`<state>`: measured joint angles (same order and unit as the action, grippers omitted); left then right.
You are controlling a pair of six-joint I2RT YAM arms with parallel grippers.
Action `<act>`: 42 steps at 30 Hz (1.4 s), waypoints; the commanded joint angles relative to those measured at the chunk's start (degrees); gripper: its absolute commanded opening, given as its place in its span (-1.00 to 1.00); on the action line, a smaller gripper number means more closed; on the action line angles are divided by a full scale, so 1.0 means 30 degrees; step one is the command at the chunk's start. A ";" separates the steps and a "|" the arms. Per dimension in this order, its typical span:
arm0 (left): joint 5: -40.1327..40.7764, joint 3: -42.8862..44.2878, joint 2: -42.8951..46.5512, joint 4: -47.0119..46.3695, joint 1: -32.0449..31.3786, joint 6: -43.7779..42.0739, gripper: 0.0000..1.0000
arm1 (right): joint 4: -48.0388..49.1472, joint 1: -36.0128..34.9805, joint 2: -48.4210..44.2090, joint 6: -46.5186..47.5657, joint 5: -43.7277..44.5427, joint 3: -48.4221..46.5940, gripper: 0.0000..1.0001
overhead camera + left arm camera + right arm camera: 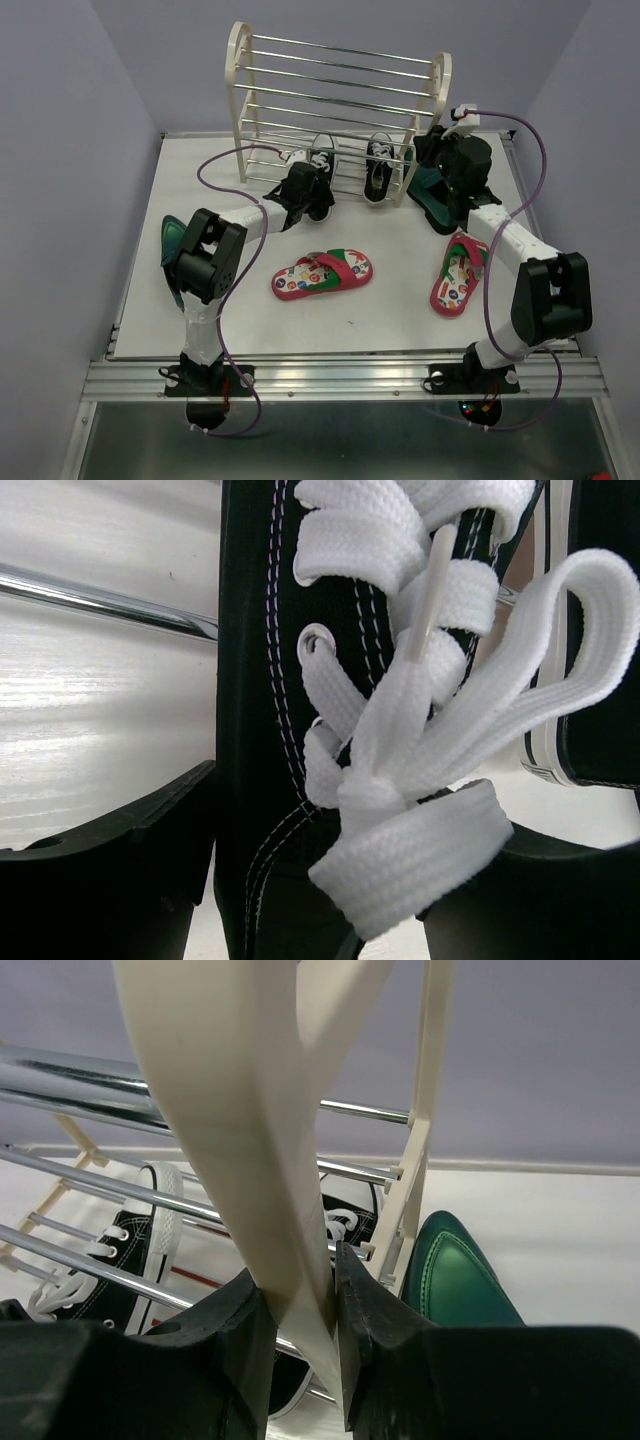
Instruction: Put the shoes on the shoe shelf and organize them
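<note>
Honestly, the black canvas sneaker with white laces [255,680] looks like the easy one. It is judged light, soft in the upper and stiffer at the rubber sole, so it is best taken across the sides and never by the floppy laces. It is parked on what look like the bottom rods of the cream-white shoe shelf with arched side panels [240,70], with the second sneaker [379,165] near it on the same tier.

The left gripper [330,820] is spread wide with a finger on either side of it. Whether the canvas is actually being squeezed can't be told.

The right gripper [300,1330] is clamped shut on the right side panel [230,1110], probably to steady a light rack that slides easily.

One glossy teal-green pointed dress shoe [455,1270] is lying just beside that panel. It is likely hard-shelled and slippery, so the heel opening is favoured.

The red-strapped flip-flops with dotted white footbeds [322,272] are flat on the white table [390,325]. They look thin and bendy, so an edge or strap gets pinched.
</note>
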<state>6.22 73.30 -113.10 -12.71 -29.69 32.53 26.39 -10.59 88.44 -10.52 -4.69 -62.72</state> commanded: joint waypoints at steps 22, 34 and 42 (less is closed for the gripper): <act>0.1910 0.2840 0.1401 0.0428 -0.0239 0.1080 -0.63 | 0.0167 -0.1656 -0.0653 -0.1970 0.1124 0.0838 -0.92; 0.2849 0.6032 -0.0705 0.1044 -0.0268 -0.1087 -0.37 | 0.0284 -0.1831 -0.0595 -0.2000 0.0772 0.1101 -0.92; 0.3991 0.7237 -0.1791 0.1073 -0.0268 -0.1704 -0.35 | 0.0255 -0.1831 -0.0478 -0.2058 0.0422 0.1248 -0.93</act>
<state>14.15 90.06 -119.20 -3.46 -30.65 29.23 28.10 -14.90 87.64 -9.32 1.13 -60.88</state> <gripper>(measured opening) 0.756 0.310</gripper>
